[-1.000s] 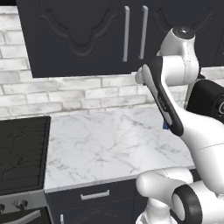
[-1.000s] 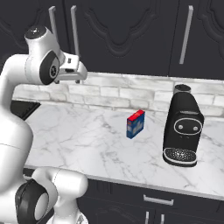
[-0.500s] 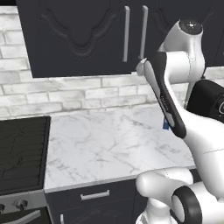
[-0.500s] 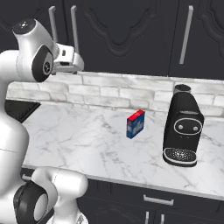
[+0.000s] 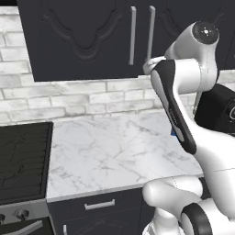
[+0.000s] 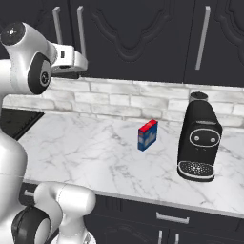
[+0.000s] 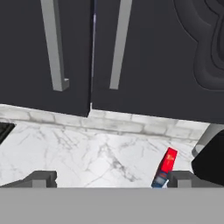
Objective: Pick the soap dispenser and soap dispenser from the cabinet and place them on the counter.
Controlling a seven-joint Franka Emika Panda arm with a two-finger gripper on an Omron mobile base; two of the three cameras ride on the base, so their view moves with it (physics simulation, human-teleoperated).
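Before me the dark cabinet (image 7: 144,57) is closed, its carved doors meeting between two long silver handles (image 7: 54,46). Below it lies the white, grey-veined marble counter (image 5: 114,151).

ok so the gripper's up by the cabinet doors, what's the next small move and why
Probably ease the open gripper forward onto the right door's bar handle. The cabinet doors are shut, so neither soap dispenser can be reached yet.

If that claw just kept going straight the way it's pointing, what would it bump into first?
Most likely the closed cabinet doors. The open claw faces them, roughly toward the seam between the two silver bar handles. How far off the doors are is hard to judge from these views.
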